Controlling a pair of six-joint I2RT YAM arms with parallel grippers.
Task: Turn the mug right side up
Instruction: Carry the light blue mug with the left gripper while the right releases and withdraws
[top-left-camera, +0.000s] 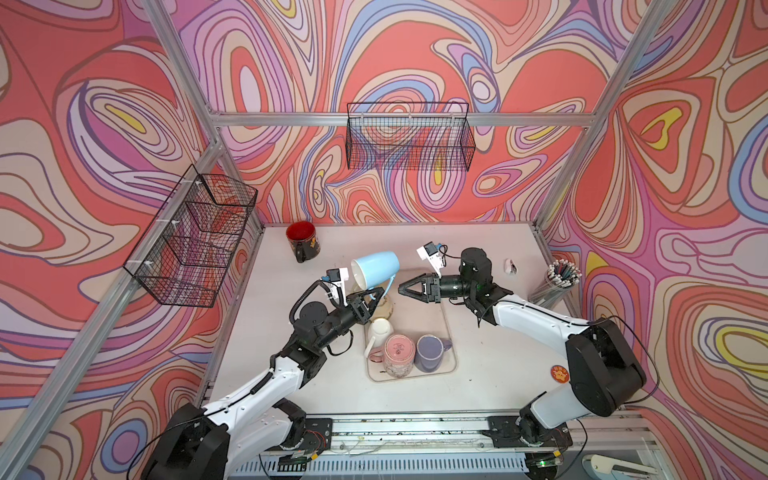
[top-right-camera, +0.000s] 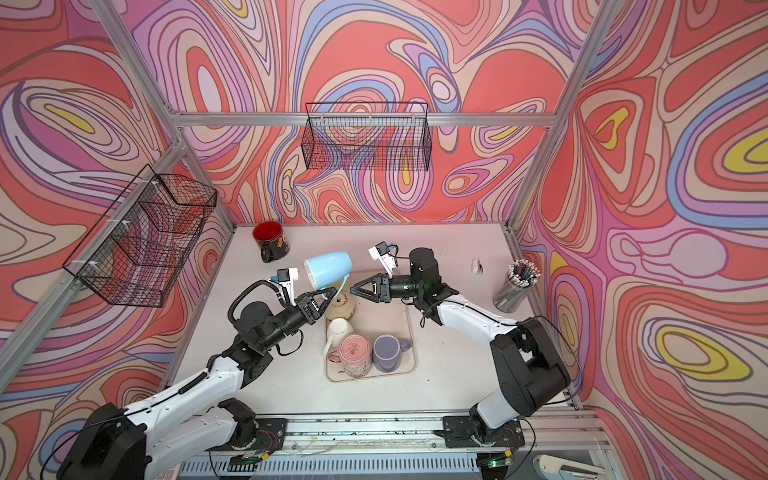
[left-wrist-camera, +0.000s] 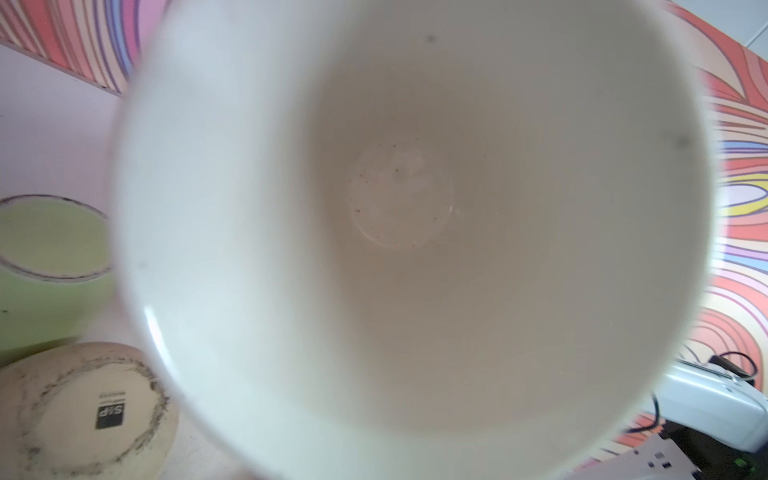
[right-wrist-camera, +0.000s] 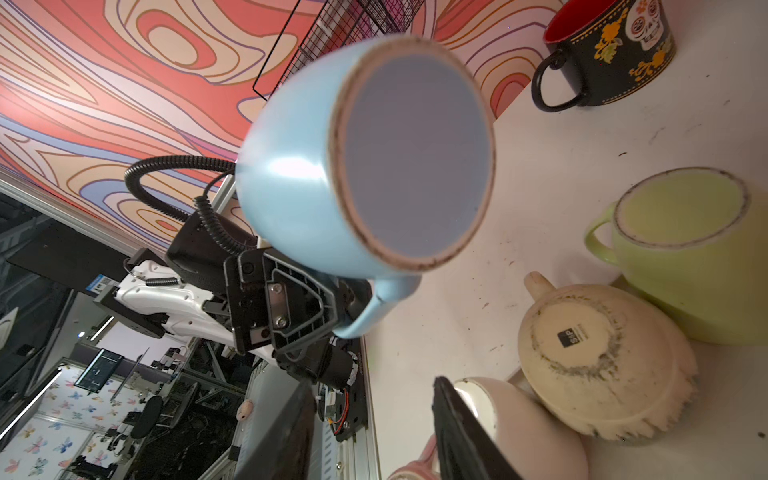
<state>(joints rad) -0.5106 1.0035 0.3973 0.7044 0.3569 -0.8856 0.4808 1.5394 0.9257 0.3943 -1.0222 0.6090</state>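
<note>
**Operator:** Where is the blue mug (top-left-camera: 376, 268), and in what attitude?

**Technician:** It is clear of the table (top-left-camera: 498, 353), in the air above the far end of the tray (top-left-camera: 453, 361). It lies roughly on its side. The mouth faces the left wrist camera, which looks straight into the bare white interior (left-wrist-camera: 415, 208). The base faces the right wrist camera (right-wrist-camera: 415, 158).

**Operator:** What are the claws doing?

**Technician:** The left gripper (top-left-camera: 378, 293) is clamped narrow on the mug's handle (right-wrist-camera: 370, 307) and carries the mug alone. The right gripper (top-left-camera: 401, 287) is just beside the handle. In the right wrist view its fingers (right-wrist-camera: 457, 428) stand apart with nothing between them.

**Operator:** How far along is the task?

**Technician:** The lift is done and the turn looks about half complete. What is left is to rotate until the mouth faces up, then set the mug down on its base and release it.

**Operator:** What surrounds it?

**Technician:** On the tray, the cream mug (right-wrist-camera: 602, 357), white mug (top-left-camera: 380, 332), pink mug (top-left-camera: 399, 353) and purple mug (top-left-camera: 432, 351) sit base up. A green mug (right-wrist-camera: 681, 266) is just beside the cream one. A black mug (top-left-camera: 302, 243) with a red interior stands upright at the far left corner of the table.
</note>
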